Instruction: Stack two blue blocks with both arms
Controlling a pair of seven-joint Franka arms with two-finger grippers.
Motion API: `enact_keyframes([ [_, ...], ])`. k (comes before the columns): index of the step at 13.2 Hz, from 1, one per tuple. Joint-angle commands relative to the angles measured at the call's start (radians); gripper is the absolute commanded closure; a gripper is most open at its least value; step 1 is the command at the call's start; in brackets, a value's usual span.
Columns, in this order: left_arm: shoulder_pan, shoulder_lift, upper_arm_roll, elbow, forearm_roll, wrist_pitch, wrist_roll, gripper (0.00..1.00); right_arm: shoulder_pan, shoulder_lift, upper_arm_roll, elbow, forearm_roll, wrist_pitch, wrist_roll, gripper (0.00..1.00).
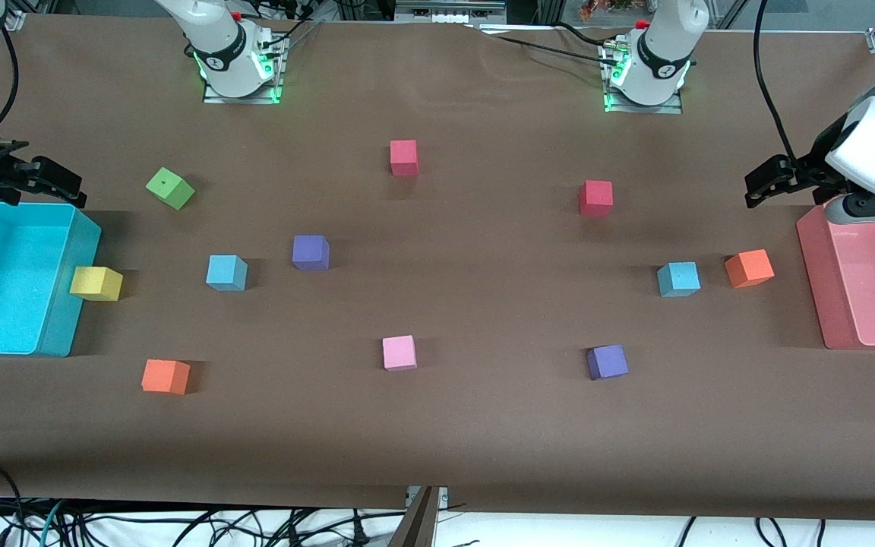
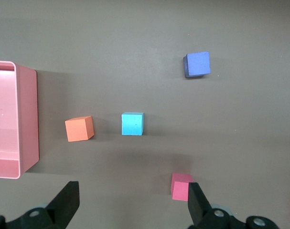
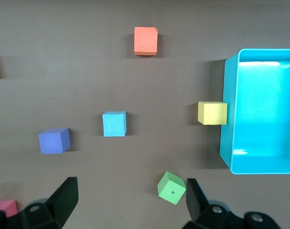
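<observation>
Left gripper (image 1: pixel 758 186): fingers (image 2: pixel 68 200) spread wide, nothing between them; it hangs at the right edge of the front frame, over the desk (image 1: pixel 483 425) beside the pink bin (image 1: pixel 813 289). Right gripper (image 1: pixel 58 182): fingers (image 3: pixel 63 198) likewise wide apart and empty, at the left edge of the frame, above the upper corner of the turquoise bin (image 1: pixel 65 319). Both arms wait.

Count, front view: 2 blue blocks, 2 purple, 2 red, 2 orange, 1 yellow, 1 green, 1 pink; 2 bins.

Task blocks: light sky-blue foam cubes, matte, square-edged, each flat on the desk and apart from every other cube. First blue block (image 1: pixel 226 273), left-centre of frame, between the yellow cube (image 1: pixel 96 283) and a purple cube (image 1: pixel 311 252). Second blue block (image 1: pixel 678 279), right-centre, just beside an orange cube (image 1: pixel 749 268), not touching it. The two are well apart, unstacked.

Others: green cube (image 1: pixel 170 188) upper left, flat but turned at an angle; red cubes (image 1: pixel 403 157) (image 1: pixel 595 197) upper middle; pink cube (image 1: pixel 399 352) lower centre; second purple cube (image 1: pixel 607 362) lower right; second orange cube (image 1: pixel 165 376) lower left. Yellow cube touches the turquoise bin's wall.

Open room: wide bare brown strip along the lower edge; bare centre between the red and pink cubes.
</observation>
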Motion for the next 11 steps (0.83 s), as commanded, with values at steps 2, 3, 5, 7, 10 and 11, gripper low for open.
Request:
enact_keyframes([
  [2, 0.011, 0.001, -0.004, 0.014, -0.017, -0.02, 0.028, 0.0, 0.002, -0.024, -0.002, -0.022, -0.006, -0.003, 0.003, 0.0],
  [3, 0.009, 0.003, -0.004, 0.014, -0.017, -0.02, 0.028, 0.0, 0.002, -0.024, -0.002, -0.022, -0.006, -0.003, 0.003, 0.0],
  [5, 0.009, 0.003, -0.004, 0.011, -0.017, -0.02, 0.028, 0.0, 0.002, -0.024, -0.002, -0.022, -0.006, -0.003, 0.003, 0.0],
  [7, 0.009, 0.003, -0.004, 0.008, -0.017, -0.018, 0.028, 0.0, 0.002, -0.024, -0.002, -0.022, -0.006, -0.003, 0.003, 0.0],
  [10, 0.011, -0.001, -0.004, -0.005, -0.017, -0.008, 0.026, 0.0, 0.002, -0.024, -0.002, -0.022, -0.006, -0.003, -0.001, 0.0],
  [11, 0.012, -0.002, -0.004, -0.009, -0.017, -0.005, 0.026, 0.0, 0.002, -0.024, -0.002, -0.022, -0.006, -0.003, -0.001, 0.0],
])
